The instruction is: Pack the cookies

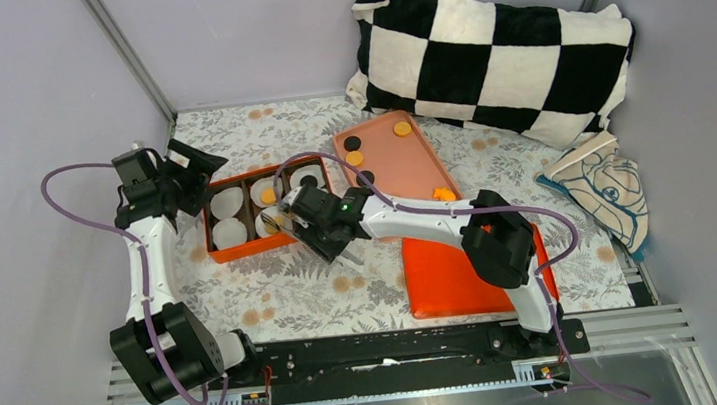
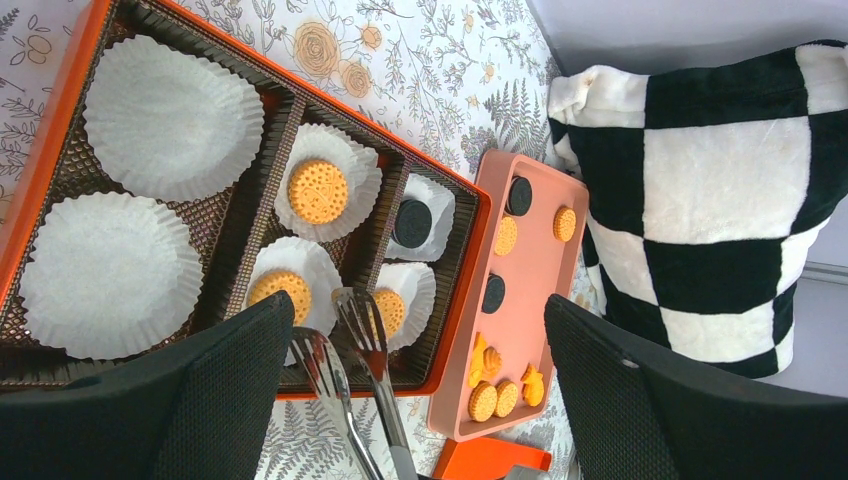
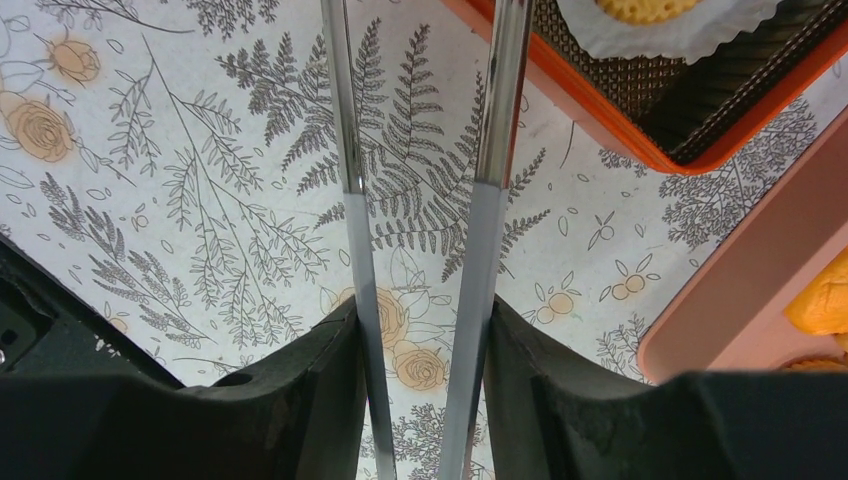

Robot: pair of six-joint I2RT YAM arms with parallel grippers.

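Observation:
An orange box (image 2: 460, 290) has white paper liners in its cells. Three liners hold orange cookies (image 2: 318, 190) and one a black cookie (image 2: 411, 222); two big liners (image 2: 170, 115) are empty. More cookies (image 1: 402, 128) lie on the pink tray (image 1: 411, 167), orange and black (image 2: 519, 195). My right gripper (image 3: 420, 350) is shut on metal tongs (image 3: 497, 150). The tong tips (image 2: 345, 335) stand apart with nothing between them, over the box's near middle cell by a cookie (image 2: 392, 310). My left gripper (image 1: 186, 175) is open and empty beside the box's left end.
An orange lid (image 1: 463, 277) lies flat under the right arm, in front of the pink tray (image 2: 540, 320). A black-and-white checked pillow (image 1: 489, 48) fills the back right. A folded printed cloth (image 1: 604, 187) lies at the right edge. A floral sheet (image 1: 323, 287) covers the table.

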